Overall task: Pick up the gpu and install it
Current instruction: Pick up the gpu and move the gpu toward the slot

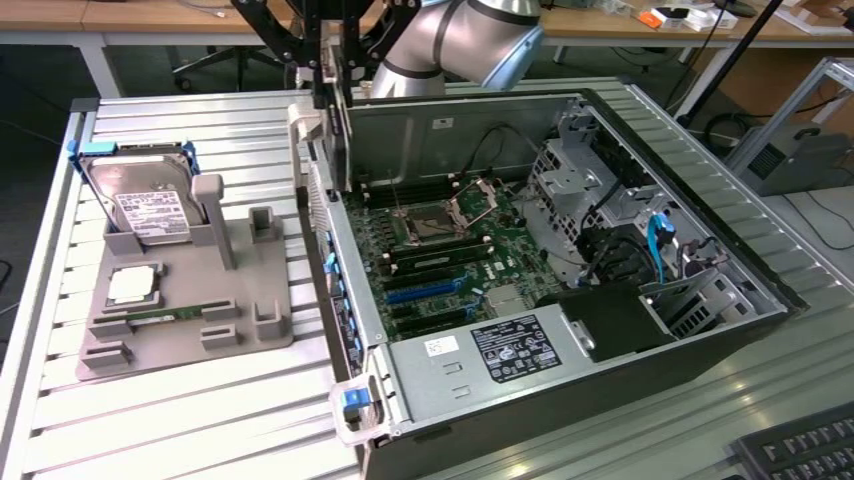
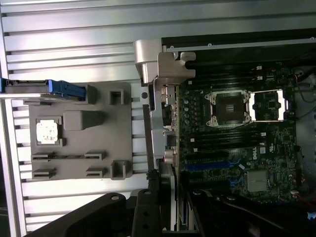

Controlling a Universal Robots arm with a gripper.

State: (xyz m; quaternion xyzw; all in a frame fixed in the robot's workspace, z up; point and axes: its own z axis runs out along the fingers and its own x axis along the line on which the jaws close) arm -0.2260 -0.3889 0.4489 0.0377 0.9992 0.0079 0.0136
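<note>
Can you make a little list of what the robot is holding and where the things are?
gripper: shut on the gpu
gpu: hanging upright over the open computer case, not in a slot yet
motherboard: lying bare inside the case
gray tray: beside the case, holding the hard drive, a square silver chip and a memory stick

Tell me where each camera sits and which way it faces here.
Exterior view: off the arm, raised, looking down at the open computer case; the arm and the hand holding the gpu show.
Wrist view: on the wrist, facing down along the hand onto the motherboard.
Shared: gpu, motherboard, grey parts tray.
</note>
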